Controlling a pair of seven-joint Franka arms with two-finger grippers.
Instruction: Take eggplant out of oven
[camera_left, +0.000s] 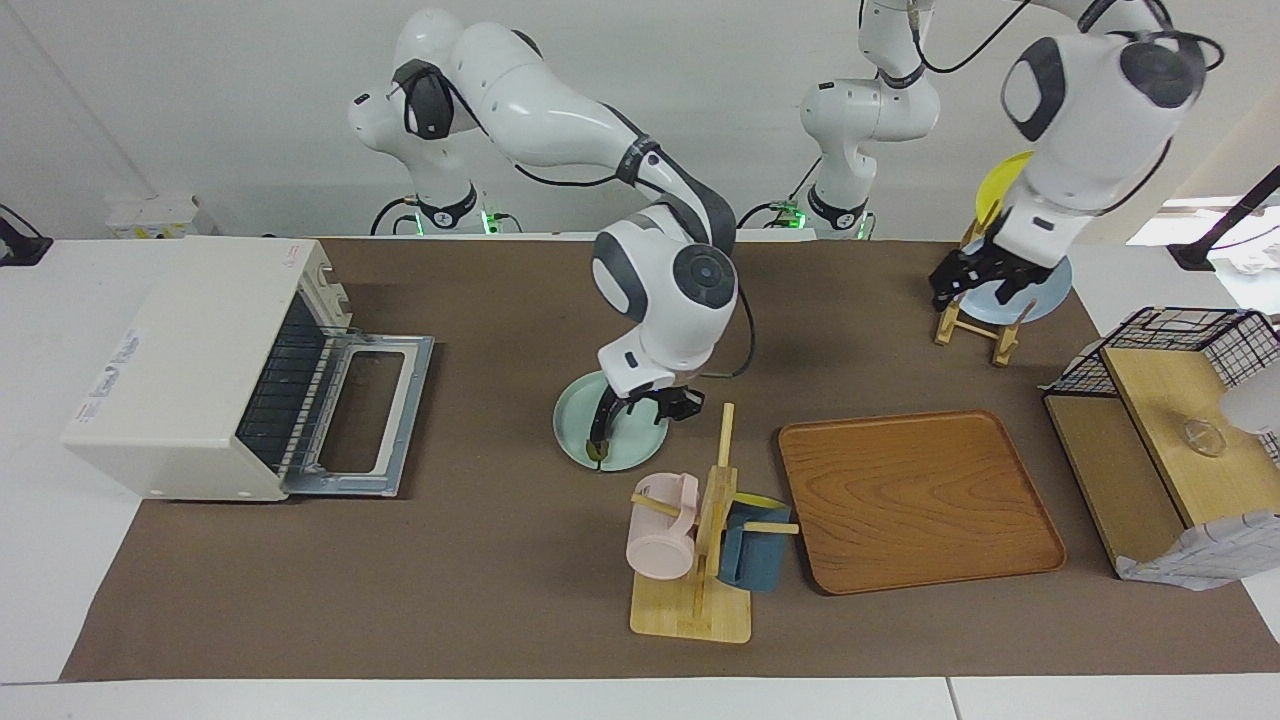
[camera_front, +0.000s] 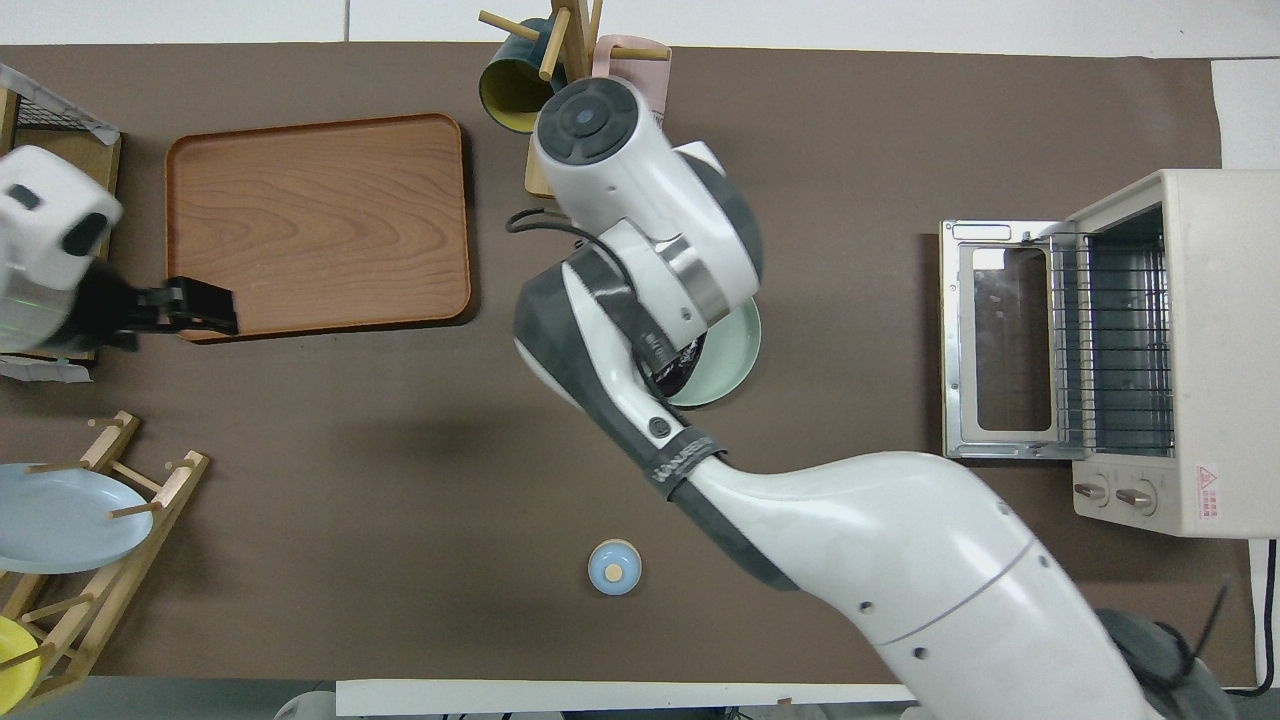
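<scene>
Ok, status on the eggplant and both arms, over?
Right gripper low over the green plate, fingers around the eggplant, tip touching the plate. Oven door down, rack bare. Left gripper waits over the tray.

The table (camera_left: 500, 600) (under a brown mat) carries the oven (camera_left: 190, 370), a mint plate (camera_left: 640, 440), mug stand (camera_left: 695, 600), wooden tray (camera_left: 915, 500), plate rack (camera_left: 975, 330) and shelf (camera_left: 1130, 470).

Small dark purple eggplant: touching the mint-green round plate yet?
Cannot tell. In the facing view the right gripper holds the eggplant with its tip at the plate; no gap or contact shows plainly. The overhead view hides it.
</scene>
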